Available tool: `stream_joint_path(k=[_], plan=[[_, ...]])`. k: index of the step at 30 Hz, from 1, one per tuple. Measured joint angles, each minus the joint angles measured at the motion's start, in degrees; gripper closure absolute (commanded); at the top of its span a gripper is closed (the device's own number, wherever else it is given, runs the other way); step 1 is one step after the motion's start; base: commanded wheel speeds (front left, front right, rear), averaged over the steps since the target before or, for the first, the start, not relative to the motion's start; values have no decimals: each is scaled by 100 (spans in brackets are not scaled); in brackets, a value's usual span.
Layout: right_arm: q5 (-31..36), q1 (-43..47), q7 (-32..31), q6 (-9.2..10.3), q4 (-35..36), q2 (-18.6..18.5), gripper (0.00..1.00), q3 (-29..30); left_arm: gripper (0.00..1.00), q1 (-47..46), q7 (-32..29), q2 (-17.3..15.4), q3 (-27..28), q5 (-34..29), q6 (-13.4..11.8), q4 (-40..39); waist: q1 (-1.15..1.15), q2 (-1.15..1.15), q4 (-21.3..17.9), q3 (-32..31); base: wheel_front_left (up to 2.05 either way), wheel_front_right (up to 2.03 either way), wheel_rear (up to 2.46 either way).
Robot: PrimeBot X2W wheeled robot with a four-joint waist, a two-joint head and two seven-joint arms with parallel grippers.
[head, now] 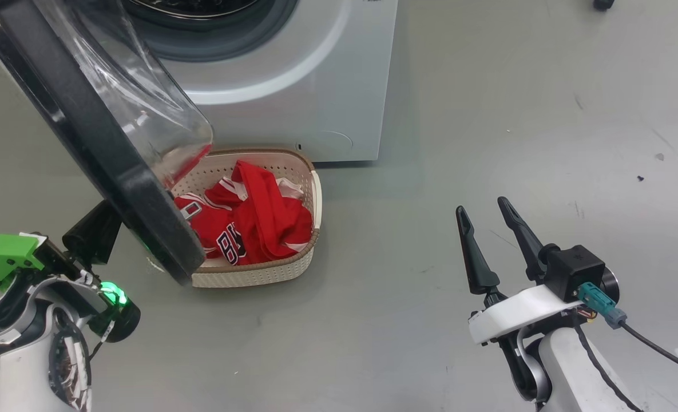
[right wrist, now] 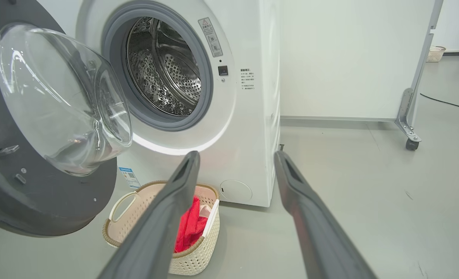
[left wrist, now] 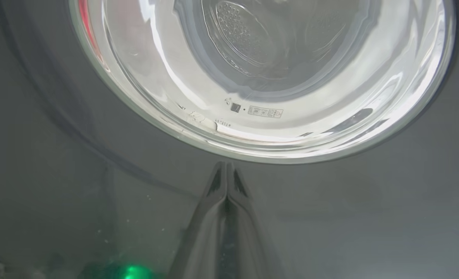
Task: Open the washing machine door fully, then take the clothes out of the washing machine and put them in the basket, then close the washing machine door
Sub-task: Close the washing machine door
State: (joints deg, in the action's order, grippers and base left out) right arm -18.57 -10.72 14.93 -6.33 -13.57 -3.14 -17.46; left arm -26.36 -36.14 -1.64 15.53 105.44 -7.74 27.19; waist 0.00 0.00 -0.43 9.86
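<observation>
Facing the washing machine (right wrist: pixel 248 116), I see its door (right wrist: pixel 39 201) swung open. The basket (head: pixel 258 274) sits on the floor just before it, holding the clothes (head: pixel 247 223). My left gripper (left wrist: pixel 226 170) is pinched together by the door's rim; my right gripper (head: pixel 482 205) is spread apart.

forearms (head: pixel 567 366): white | fingers (head: pixel 476 257): dark, tapered | left wrist: green block (head: pixel 4 254)
</observation>
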Motion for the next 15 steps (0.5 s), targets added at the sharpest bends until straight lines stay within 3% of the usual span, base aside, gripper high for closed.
stream_joint_path(k=[15], plan=[[-8, -68, 0, 2, 40, 0, 0, -9, 100, -172, 225, 3, -253, 125, 0, -38, 0, 0, -654, 232, 0, 0, 0]])
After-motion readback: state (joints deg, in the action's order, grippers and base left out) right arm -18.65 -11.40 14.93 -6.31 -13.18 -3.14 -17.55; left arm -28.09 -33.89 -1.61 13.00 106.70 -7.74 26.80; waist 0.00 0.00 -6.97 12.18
